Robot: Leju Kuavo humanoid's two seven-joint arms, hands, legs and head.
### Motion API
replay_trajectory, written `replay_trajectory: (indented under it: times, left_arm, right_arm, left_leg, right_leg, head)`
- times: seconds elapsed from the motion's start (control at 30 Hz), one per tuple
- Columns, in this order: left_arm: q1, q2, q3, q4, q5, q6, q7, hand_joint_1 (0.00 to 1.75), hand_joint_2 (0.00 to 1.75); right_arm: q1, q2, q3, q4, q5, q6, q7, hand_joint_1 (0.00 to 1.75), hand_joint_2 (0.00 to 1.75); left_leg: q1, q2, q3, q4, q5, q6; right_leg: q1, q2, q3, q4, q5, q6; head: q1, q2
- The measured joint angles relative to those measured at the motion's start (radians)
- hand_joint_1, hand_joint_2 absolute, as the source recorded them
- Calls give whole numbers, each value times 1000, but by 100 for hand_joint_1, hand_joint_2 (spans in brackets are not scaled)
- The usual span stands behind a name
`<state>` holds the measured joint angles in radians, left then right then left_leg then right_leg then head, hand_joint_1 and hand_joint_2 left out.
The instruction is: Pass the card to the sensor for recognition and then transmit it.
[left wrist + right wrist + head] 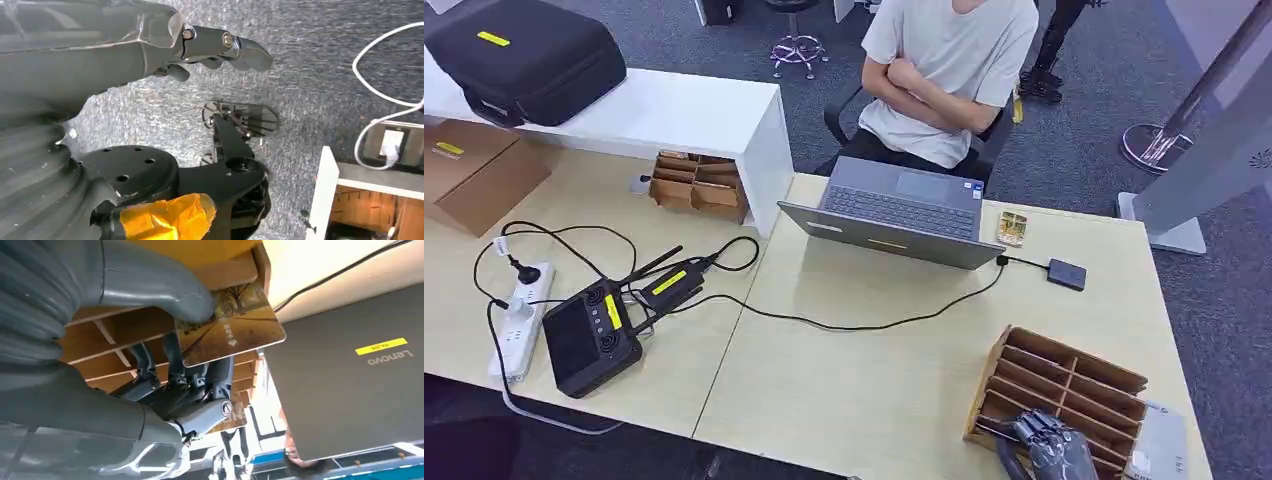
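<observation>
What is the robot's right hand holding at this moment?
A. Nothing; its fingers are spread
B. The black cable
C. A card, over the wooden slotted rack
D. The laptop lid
C: in the right wrist view the right hand pinches a card between thumb and fingers, right by the wooden rack.

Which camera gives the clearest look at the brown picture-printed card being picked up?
The right wrist view: the brown picture-printed card sits large between the right hand's thumb and fingers. In the head view that hand covers it at the wooden slotted rack; the left wrist view faces floor.
</observation>
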<state>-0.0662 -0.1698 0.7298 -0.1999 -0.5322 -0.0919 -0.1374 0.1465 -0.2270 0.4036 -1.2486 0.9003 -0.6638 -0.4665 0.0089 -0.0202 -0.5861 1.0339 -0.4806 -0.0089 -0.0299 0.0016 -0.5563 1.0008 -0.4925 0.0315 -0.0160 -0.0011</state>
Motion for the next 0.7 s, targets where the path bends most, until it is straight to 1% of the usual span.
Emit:
replay_trajectory:
  times: [0.1,0.37,0.5,0.57,0.7]
  left_arm:
    - [0,0,0,0,3,20,-1,0,175]
    - [0,0,0,0,3,26,1,0,175]
    - [0,0,0,0,0,16,10,0,175]
    - [-1,0,0,0,-1,11,13,0,175]
    - [-2,0,0,0,-11,1,22,0,175]
  right_arm:
    - [6,0,0,-8,2,0,3,124,175]
    - [10,0,0,-13,8,0,2,124,175]
    - [11,0,0,-27,4,0,-24,124,175]
    - [8,0,-1,-52,-11,0,-40,124,175]
    - [-31,-5,1,-136,-32,0,-47,124,175]
  left_leg:
    - [0,0,0,0,0,0]
    - [0,0,0,0,0,0]
    - [0,0,-1,0,0,0]
    - [0,0,-1,0,0,0]
    - [0,2,-1,0,0,0]
  right_leg:
    - [0,0,0,0,0,0]
    - [0,0,0,0,0,0]
    - [0,0,0,0,0,0]
    - [0,0,-1,0,0,0]
    - [0,1,-1,0,1,-1]
  head:
    - [0,0]
    - [0,0]
    - [0,0]
    - [0,0]
    - [0,0]
